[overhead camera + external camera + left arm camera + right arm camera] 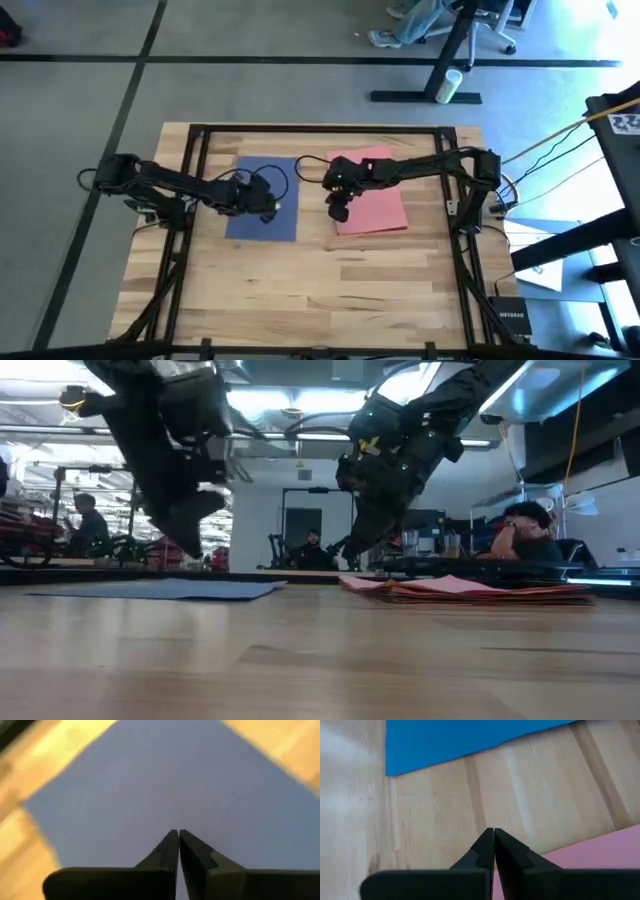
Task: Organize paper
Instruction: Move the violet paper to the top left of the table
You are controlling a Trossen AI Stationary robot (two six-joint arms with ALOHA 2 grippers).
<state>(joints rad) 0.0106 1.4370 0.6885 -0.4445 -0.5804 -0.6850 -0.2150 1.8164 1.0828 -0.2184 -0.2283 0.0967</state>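
My left gripper (268, 207) is hovering clenched, empty, over the flat blue rectangular paper sheet (262, 222) lying at 11 o'clock of table centre. My right gripper (338, 210) is hanging clenched, empty, above bare light wooden tabletop (330, 290) just beside the pink-topped paper stack (375, 205) at 1 o'clock. Blue sheet and pink stack are lying apart.

left pincer (178, 836) closed, right pincer (493, 834) closed

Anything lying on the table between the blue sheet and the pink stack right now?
No. Between the blue sheet and the pink stack is only bare wooden table, seen in the high and right wrist views; the right gripper hovers above it.
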